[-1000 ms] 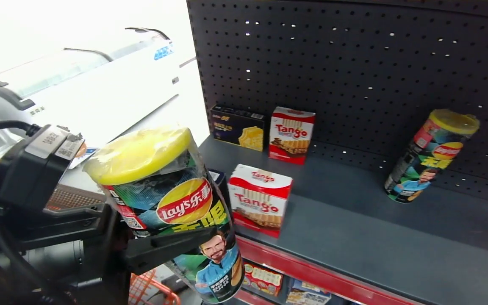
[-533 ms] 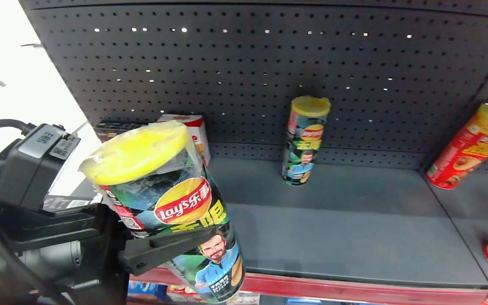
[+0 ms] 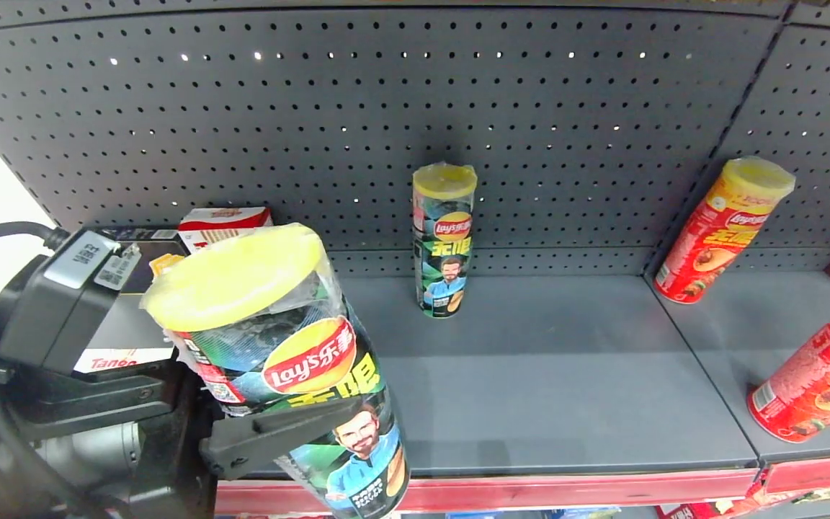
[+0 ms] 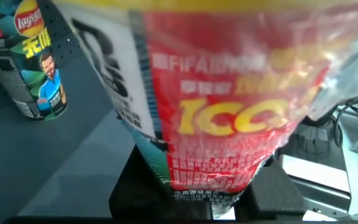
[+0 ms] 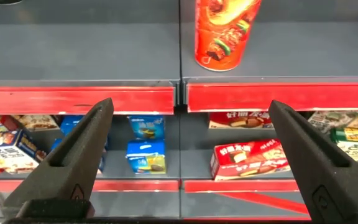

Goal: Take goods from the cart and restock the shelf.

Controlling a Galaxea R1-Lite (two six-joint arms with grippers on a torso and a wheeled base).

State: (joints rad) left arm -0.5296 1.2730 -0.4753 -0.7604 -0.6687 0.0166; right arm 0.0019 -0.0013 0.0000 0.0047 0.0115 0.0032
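left gripper has its jaws clamped on the chip can, yellow lid up, tilted a bit, held out in front of the shelf at its left front corner and not yet over the board. across the last sec the whole head view swung: the wafer boxes that sat mid-frame are now tucked behind the held can at the left, the matching can standing against the pegboard went from far right to about centre, and two red cans came in on the right. that's the camera turning w/ the robot, not the goods shifting; the can kept the same spot relative to the arm, so the grip looks steady. left wrist view shows the can's red back panel up close w/ the twin can beyond it. right gripper hangs low by the shelf's red front lip, jaws wide, nothing in them. meaning for the task, imo: pick from the cart is done, robot now faces the open bay, and next is reaching in and setting the can upright on the bare board near its twin. watch the tilt at release.
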